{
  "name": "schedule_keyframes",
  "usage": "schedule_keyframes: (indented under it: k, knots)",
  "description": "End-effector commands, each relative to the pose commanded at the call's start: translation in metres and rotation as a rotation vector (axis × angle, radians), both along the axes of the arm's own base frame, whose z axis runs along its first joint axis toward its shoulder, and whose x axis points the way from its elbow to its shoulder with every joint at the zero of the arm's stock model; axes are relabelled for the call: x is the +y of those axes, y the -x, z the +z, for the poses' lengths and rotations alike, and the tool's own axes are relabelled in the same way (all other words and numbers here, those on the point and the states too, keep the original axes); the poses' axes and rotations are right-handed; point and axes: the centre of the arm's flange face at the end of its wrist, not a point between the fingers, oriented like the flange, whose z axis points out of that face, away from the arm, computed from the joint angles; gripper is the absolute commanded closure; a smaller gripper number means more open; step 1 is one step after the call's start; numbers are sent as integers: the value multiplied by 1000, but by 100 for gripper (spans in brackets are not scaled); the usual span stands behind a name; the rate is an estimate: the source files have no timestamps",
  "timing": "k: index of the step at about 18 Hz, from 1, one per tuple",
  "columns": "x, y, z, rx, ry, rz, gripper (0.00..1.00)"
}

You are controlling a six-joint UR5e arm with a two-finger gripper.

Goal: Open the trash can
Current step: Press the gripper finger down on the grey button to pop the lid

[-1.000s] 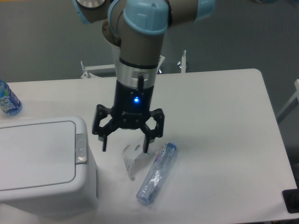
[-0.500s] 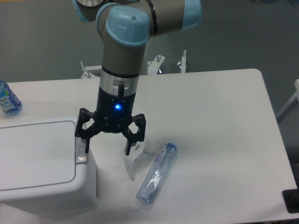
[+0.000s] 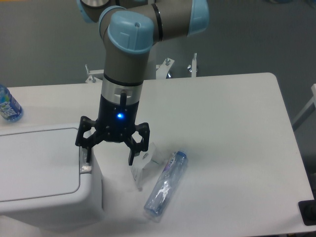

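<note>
Now, step: tool (image 3: 110,150) spread open, one finger over trash can (image 3: 44,173) latch (image 3: 86,161).
Next: press down (I reckon).

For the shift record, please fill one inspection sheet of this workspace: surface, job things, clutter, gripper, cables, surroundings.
Surface: white table, no spills seen.
Job's things: trash can at front left, lid down; grey latch on its right edge.
Clutter: lying bottle, clear wrapper beside it, blue bottle at far left.
Gripper: gripper open, one finger over the latch; contact cannot be told.
Cables: nothing seen.
Surroundings: grey floor, metal frame behind table.
</note>
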Motion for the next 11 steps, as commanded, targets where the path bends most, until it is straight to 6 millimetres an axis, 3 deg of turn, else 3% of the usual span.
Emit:
schedule_keyframes:
  k: [11]
  knots:
    - [1, 2, -3, 2, 3, -2, 0]
